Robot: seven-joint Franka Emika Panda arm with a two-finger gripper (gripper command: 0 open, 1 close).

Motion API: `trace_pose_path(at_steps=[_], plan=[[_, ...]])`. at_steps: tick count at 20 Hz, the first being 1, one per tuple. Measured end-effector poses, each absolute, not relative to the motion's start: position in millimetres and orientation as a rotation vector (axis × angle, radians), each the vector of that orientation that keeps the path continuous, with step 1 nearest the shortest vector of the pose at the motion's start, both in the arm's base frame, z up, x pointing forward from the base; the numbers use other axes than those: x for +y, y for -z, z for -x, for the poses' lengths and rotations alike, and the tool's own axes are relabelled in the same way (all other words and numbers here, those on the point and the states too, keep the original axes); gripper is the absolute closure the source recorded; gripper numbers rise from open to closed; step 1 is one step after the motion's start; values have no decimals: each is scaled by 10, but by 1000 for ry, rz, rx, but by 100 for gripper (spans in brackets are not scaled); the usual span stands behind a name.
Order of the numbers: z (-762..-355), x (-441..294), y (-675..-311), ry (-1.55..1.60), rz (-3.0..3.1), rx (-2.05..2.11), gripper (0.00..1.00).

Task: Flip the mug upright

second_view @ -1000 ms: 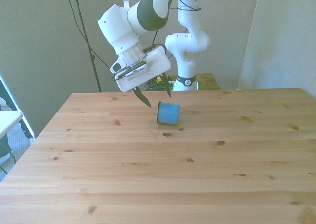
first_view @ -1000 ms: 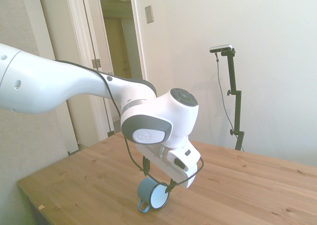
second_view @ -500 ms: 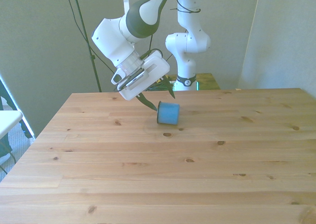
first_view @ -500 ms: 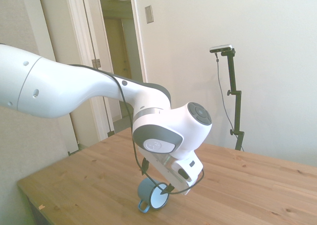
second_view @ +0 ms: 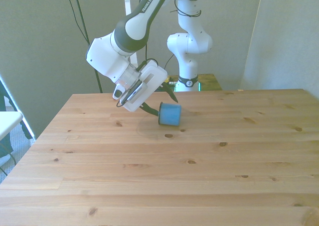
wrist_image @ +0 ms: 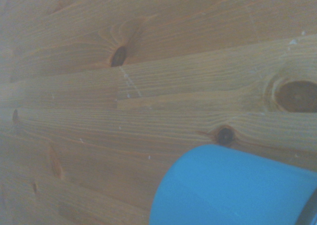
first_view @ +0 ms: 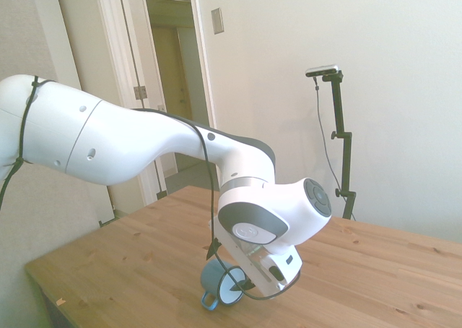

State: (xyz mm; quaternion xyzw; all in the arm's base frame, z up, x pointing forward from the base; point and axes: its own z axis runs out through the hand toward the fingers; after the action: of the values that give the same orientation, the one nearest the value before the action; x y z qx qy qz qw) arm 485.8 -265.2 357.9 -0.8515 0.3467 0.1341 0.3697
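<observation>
The small light-blue mug lies on its side on the wooden table, toward the far edge. In the side view the mug shows its white inside, with the loop handle low against the table. My gripper is tilted down at it and stands open, one dark finger on each side of the mug's rim end. The side view shows my gripper just over the mug. In the wrist view, the mug's blue wall fills one corner, close by.
The table's near corner and edge lie well to the left of the mug in the side view. Broad bare wood stretches toward the front view's right and bottom. A doorway stands behind the table.
The arm has swung down and tilted over. My open gripper has dropped from above the mug until its fingers flank it. The mug has not moved.
</observation>
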Motion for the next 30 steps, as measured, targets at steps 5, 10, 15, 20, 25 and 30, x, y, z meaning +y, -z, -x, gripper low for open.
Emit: trace_pose_path(at_steps=[5,10,15,20,25,30], plan=[[-4897,-2624,-3583,-372,2143,840,0],[-4933,-2579,-3570,-392,2124,808,0],[-4943,-2546,-3518,-403,2102,786,100],[-4904,-2555,-3491,-414,2078,752,100],[-4825,-2662,-3454,-423,2045,738,100],[-4821,-2738,-3419,-423,2038,735,100]])
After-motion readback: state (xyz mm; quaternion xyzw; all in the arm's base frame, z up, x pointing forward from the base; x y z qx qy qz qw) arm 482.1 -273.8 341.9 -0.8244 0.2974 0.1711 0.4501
